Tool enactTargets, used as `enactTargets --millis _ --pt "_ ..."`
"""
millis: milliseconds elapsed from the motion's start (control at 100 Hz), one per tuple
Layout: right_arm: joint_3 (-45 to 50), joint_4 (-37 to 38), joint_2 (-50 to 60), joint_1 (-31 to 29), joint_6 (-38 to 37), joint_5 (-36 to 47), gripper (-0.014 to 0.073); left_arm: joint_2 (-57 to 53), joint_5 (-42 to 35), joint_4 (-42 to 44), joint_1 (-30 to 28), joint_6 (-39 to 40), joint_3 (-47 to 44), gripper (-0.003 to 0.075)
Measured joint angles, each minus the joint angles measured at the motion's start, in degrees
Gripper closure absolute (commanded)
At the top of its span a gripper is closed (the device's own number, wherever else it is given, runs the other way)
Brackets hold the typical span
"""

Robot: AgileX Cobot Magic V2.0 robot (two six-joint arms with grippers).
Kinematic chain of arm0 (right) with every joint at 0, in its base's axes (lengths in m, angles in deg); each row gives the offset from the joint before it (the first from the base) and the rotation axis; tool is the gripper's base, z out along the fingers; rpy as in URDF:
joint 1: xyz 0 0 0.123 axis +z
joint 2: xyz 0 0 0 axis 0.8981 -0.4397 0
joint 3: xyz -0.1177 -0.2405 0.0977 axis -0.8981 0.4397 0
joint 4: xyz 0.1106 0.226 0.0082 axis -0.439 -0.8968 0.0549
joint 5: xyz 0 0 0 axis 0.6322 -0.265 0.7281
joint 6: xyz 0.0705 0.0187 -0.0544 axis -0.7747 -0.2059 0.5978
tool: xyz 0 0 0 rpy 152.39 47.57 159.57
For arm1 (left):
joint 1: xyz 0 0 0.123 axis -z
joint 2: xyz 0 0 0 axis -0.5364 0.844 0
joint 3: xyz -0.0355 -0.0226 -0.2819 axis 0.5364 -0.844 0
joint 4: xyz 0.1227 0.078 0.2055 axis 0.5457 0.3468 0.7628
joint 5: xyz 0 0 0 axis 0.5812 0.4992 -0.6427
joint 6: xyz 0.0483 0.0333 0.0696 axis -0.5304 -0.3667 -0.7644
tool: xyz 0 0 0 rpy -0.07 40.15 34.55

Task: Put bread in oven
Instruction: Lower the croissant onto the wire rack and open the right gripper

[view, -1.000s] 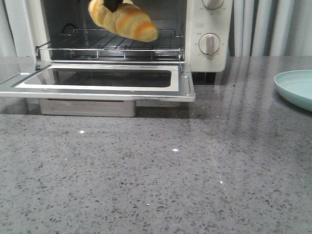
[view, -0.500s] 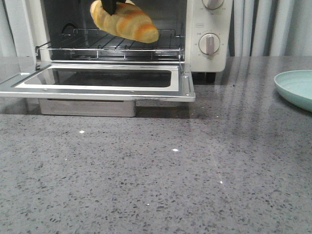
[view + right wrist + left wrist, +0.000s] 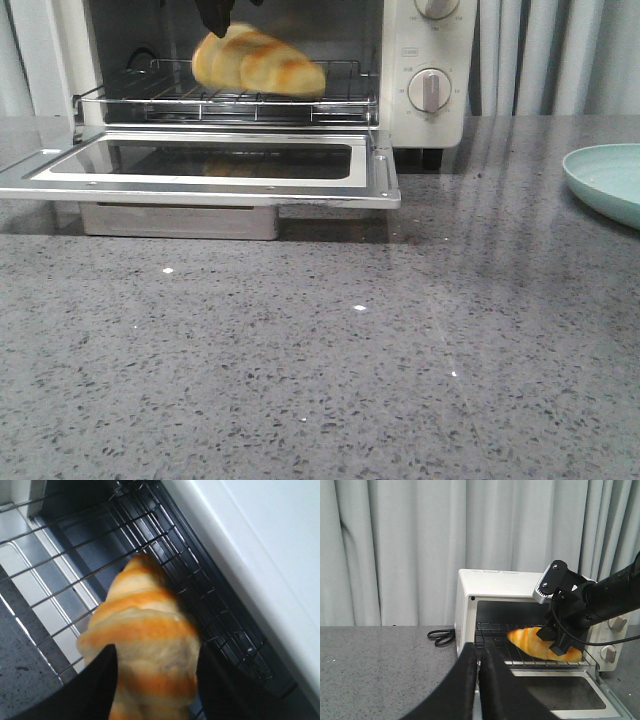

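Curtains (image 3: 395,545) hang in grey folds behind the far edge of the bench (image 3: 320,380), whose speckled grey surface runs across the whole front view. On the far left part of the bench stands the oven (image 3: 425,60), cream-white, its glass-windowed door (image 3: 200,165) dropped flat toward the near edge and its two round knobs (image 3: 430,90) on the panel at the right of the cavity. In the left wrist view a coiled black cord (image 3: 441,637) lies on the bench just beside the oven's side wall, and the left pincer (image 3: 479,667) hangs well short of the oven with its two dark fingers pressed together, nothing between them. Inside the cavity the wire rack (image 3: 230,100) spans the opening, and the bread (image 3: 258,62) sits at the rack, golden with orange-brown stripes, its tapered end pointing toward the knob side; whether it rests fully on the wires cannot be told. The right pincer (image 3: 152,690) reaches into the oven mouth from above, its black fingers (image 3: 95,685) on either side of the roll's thick end; in the right wrist view they sit close against the crust, but whether they are pressing it or have let go cannot be told. At the far right edge of the bench a pale green plate (image 3: 610,180) lies well apart from the oven.
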Motion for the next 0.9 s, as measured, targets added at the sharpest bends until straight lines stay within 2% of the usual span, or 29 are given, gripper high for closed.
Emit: enactTargets --millis 420,600,750,900 --pt "0.00 0.00 0.00 0.36 0.00 -0.56 0.0265 -0.64 0.43 0.00 0.00 0.00 0.00 0.0742" --pt "0.00 0.20 0.00 2.43 0.00 -2.84 0.0265 -5.19 0.43 3.94 -0.23 0.00 0.00 0.0742" --pt "0.00 0.20 0.48 5.34 0.00 -4.54 0.0265 -8.56 2.71 5.26 -2.65 0.00 0.38 0.0742" --pt "0.00 0.20 2.47 8.15 0.00 -5.50 0.0266 -8.56 8.29 5.15 -6.37 0.00 0.51 0.0742"
